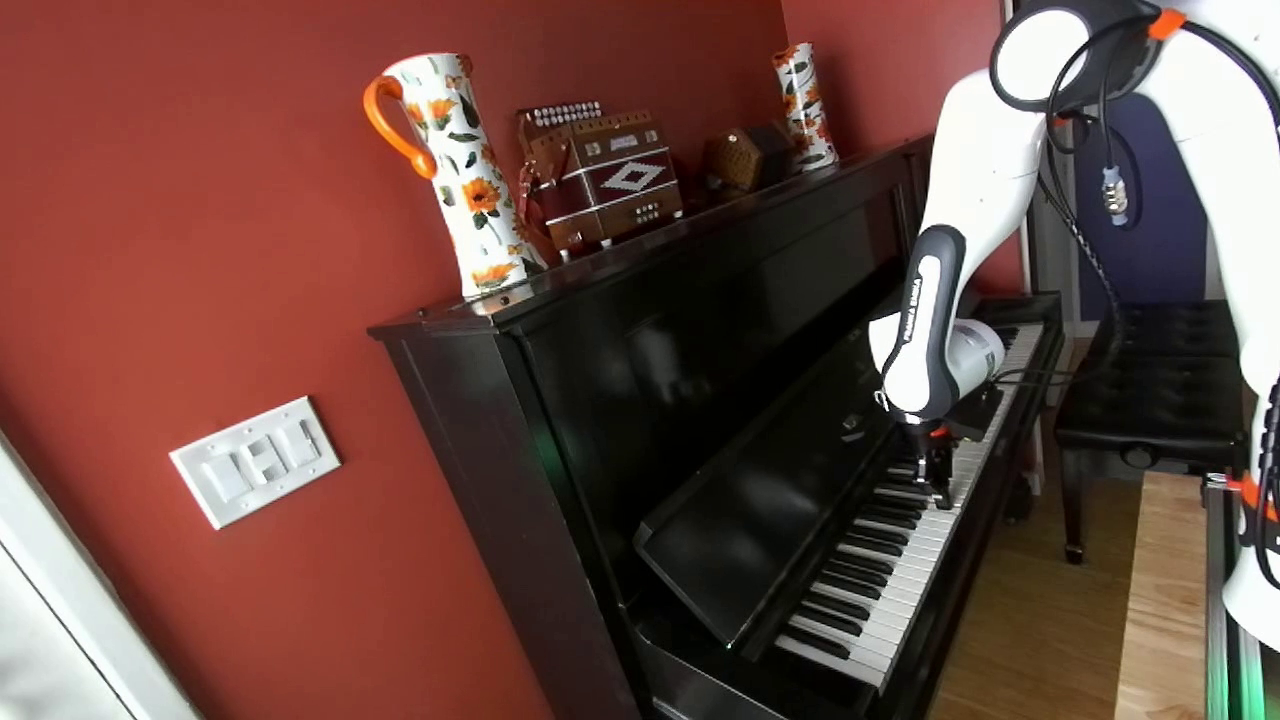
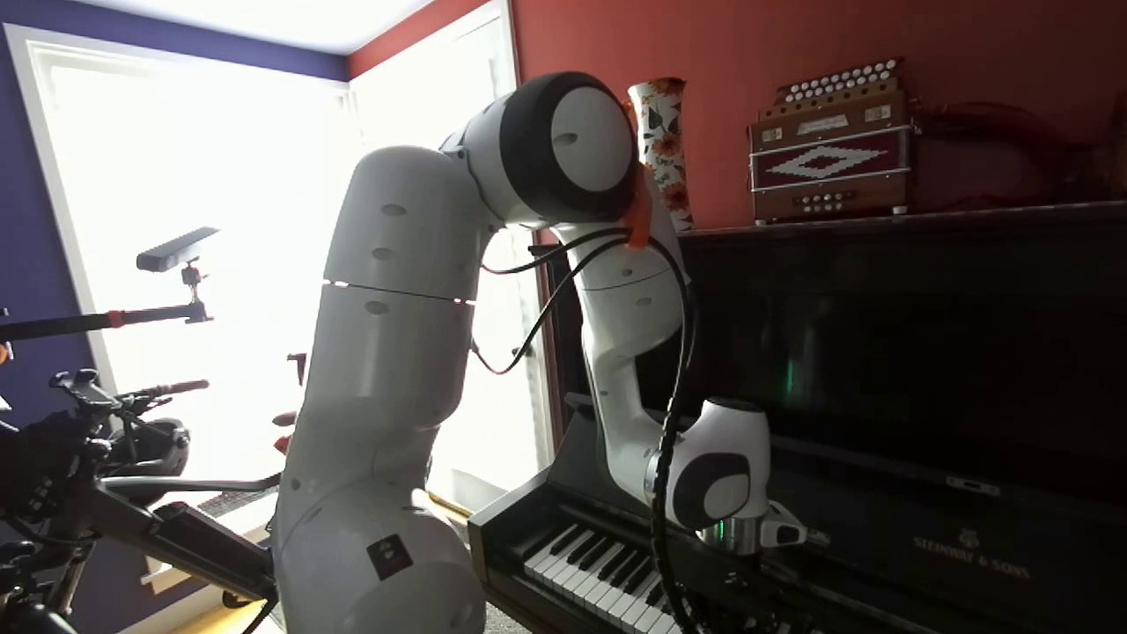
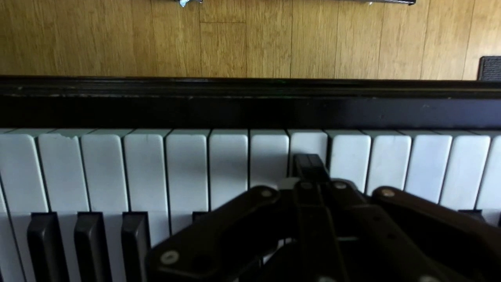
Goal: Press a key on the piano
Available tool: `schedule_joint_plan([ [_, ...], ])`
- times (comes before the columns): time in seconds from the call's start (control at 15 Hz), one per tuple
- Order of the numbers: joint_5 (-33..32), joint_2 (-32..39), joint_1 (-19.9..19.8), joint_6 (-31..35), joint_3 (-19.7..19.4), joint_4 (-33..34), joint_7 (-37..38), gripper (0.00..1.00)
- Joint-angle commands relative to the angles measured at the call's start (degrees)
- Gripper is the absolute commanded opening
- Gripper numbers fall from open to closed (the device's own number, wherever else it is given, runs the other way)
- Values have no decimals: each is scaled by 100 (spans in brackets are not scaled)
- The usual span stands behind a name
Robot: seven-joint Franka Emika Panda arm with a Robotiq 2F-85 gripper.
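The glossy black upright piano (image 1: 740,300) stands against the red wall in both exterior views, its front panel (image 2: 889,308) partly behind the arm. Its row of white and black keys (image 1: 900,590) is uncovered. In the wrist view, white keys (image 3: 188,168) run across the picture. My gripper (image 3: 308,160) is shut and empty, fingertips together, over the front part of one white key (image 3: 309,141). The fingertips appear to touch that key, which looks slightly lower than its neighbours. In an exterior view the gripper (image 1: 940,500) points down at the keys. Elsewhere its fingertips are hidden.
On the piano top stand a tall floral pitcher (image 1: 465,180), an accordion (image 1: 605,180), a smaller brown instrument (image 1: 745,158) and a floral vase (image 1: 803,105). A black bench (image 1: 1150,400) and a wooden surface (image 1: 1165,600) lie in front. A bicycle (image 2: 132,493) stands by the window.
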Motion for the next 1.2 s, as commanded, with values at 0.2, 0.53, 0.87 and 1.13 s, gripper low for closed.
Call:
schedule_joint_plan([
  [0.2, -229, -448, 182, -385, -176, -46, 318, 0],
  [0.53, -309, -794, 282, -733, -250, -57, 553, 27],
  [0.87, -384, -1215, 330, -1271, -280, -20, 682, 62],
  [1.13, -405, -1579, 374, -1665, -263, 35, 763, 93],
])
